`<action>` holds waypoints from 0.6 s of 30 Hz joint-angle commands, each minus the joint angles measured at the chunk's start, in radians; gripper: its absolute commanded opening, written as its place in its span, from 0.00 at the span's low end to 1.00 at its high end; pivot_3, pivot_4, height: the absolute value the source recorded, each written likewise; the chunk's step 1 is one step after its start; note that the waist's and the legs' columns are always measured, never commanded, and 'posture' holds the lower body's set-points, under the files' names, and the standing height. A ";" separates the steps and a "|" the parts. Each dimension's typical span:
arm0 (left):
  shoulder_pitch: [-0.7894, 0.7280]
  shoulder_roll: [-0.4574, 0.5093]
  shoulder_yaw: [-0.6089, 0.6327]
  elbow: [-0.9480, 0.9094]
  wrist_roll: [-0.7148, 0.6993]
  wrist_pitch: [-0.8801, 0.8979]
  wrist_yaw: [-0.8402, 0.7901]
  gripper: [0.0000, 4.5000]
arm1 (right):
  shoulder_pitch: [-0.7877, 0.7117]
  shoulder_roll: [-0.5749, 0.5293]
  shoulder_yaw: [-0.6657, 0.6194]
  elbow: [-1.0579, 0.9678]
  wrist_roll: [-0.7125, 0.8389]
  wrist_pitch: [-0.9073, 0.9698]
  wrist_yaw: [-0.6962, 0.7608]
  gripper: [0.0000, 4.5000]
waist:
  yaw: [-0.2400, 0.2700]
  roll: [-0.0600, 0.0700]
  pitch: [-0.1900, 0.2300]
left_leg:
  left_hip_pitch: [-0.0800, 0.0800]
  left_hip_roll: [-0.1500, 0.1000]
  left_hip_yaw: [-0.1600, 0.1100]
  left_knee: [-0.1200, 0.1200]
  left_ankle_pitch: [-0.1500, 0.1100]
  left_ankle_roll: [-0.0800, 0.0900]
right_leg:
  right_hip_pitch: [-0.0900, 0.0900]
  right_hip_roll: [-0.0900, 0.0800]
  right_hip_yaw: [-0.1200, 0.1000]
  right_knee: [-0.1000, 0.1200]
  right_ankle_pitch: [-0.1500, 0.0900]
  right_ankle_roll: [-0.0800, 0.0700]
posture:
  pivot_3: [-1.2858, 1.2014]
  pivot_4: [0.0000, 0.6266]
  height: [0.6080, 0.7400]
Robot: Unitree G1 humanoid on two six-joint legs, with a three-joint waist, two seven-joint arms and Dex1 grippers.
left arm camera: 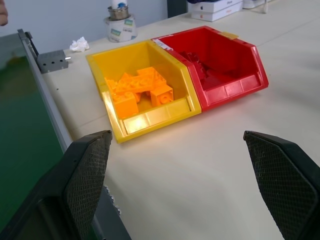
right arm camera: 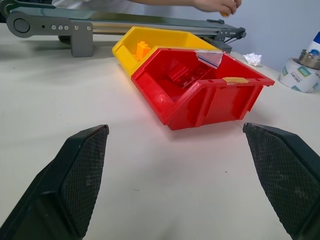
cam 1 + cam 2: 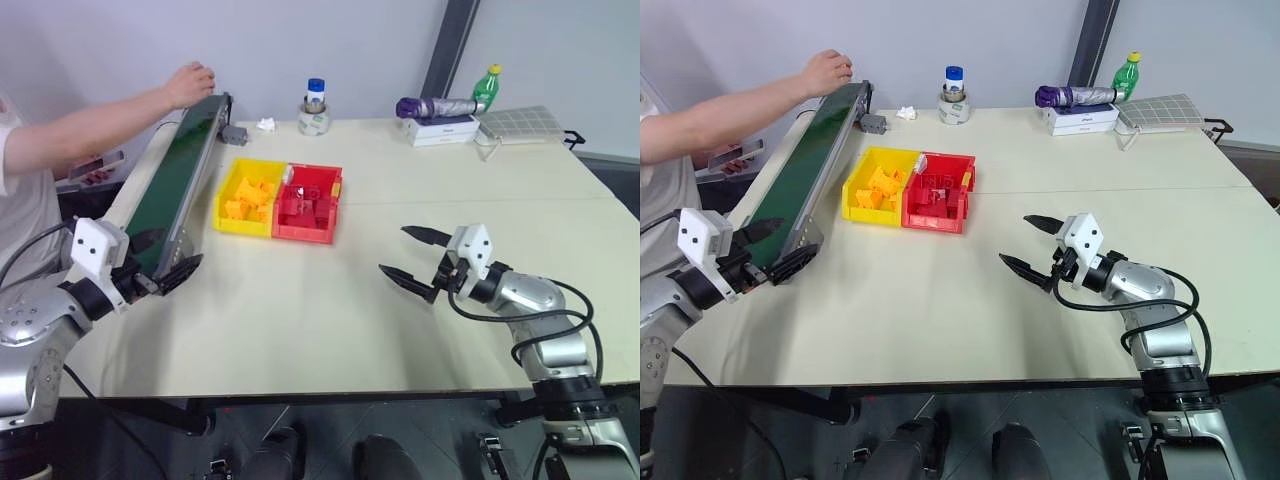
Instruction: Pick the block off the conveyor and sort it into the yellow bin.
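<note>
1. One wide pale worktop (image 3: 330, 330) carries everything, and both sets of jaws hang just above it.
2. Beside the left gripper (image 3: 165, 262) runs the conveyor (image 3: 180, 170); its near end lies right at those jaws, which stand wide apart with nothing between them.
3. At the belt's far end, well away from both jaws, a person's hand (image 3: 190, 82) rests; the right wrist view shows something small and orange (image 2: 226, 13) in its fingers, perhaps the block, though I cannot tell for sure.
4. Ahead of the left jaws sits the yellow bin (image 3: 228, 215), holding yellow-orange pieces (image 1: 140, 92).
5. Touching its side is the red bin (image 3: 310, 228), ahead of the right gripper (image 3: 415, 258), whose jaws are likewise spread and empty.
</note>
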 commanded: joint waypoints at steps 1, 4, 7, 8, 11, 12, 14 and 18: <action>0.001 0.004 0.013 -0.021 -0.004 -0.024 -0.006 0.99 | -0.013 -0.008 -0.018 -0.027 0.012 -0.007 0.000 1.00 | 0.000 0.000 0.000 | 0.000 0.000 0.000 0.000 0.000 0.000 | 0.000 0.000 0.000 0.000 0.000 0.000 | 0.52 0.24 1.00; -0.007 0.000 0.017 -0.014 0.013 -0.040 0.014 0.99 | -0.014 -0.007 -0.018 -0.026 0.011 -0.007 -0.002 1.00 | 0.000 0.000 0.000 | 0.000 0.000 0.000 0.000 0.000 0.000 | 0.000 0.000 0.000 0.000 0.000 0.000 | 0.52 0.24 1.00; -0.009 0.002 0.013 -0.013 0.012 -0.043 0.012 0.99 | -0.013 -0.006 -0.018 -0.028 0.011 -0.007 -0.004 1.00 | 0.000 0.000 0.000 | 0.000 0.000 0.000 0.000 0.000 0.000 | 0.000 0.000 0.000 0.000 0.000 0.000 | 0.52 0.24 1.00; -0.007 0.003 0.012 -0.015 0.010 -0.041 0.009 0.99 | -0.012 -0.006 -0.017 -0.028 0.011 -0.007 -0.004 1.00 | 0.000 0.000 0.000 | 0.000 0.000 0.000 0.000 0.000 0.000 | 0.000 0.000 0.000 0.000 0.000 0.000 | 0.52 0.24 1.00; -0.005 0.002 0.011 -0.018 0.007 -0.038 0.005 0.99 | -0.012 -0.006 -0.018 -0.028 0.010 -0.008 -0.005 1.00 | 0.000 0.000 0.000 | 0.000 0.000 0.000 0.000 0.000 0.000 | 0.000 0.000 0.000 0.000 0.000 0.000 | 0.52 0.24 1.00; -0.006 0.003 0.011 -0.018 0.008 -0.039 0.004 0.99 | -0.012 -0.005 -0.018 -0.028 0.010 -0.008 -0.005 1.00 | 0.000 0.000 0.000 | 0.000 0.000 0.000 0.000 0.000 0.000 | 0.000 0.000 0.000 0.000 0.000 0.000 | 0.52 0.24 1.00; -0.007 0.003 0.011 -0.018 0.007 -0.038 0.004 0.99 | -0.012 -0.005 -0.018 -0.028 0.010 -0.009 -0.006 1.00 | 0.000 0.000 0.000 | 0.000 0.000 0.000 0.000 0.000 0.000 | 0.000 0.000 0.000 0.000 0.000 0.000 | 0.52 0.24 1.00; -0.007 0.004 0.009 -0.018 0.010 -0.038 0.002 0.99 | -0.012 -0.004 -0.017 -0.028 0.009 -0.012 -0.007 1.00 | 0.000 0.000 0.000 | 0.000 0.000 0.000 0.000 0.000 0.000 | 0.000 0.000 0.000 0.000 0.000 0.000 | 0.52 0.24 1.00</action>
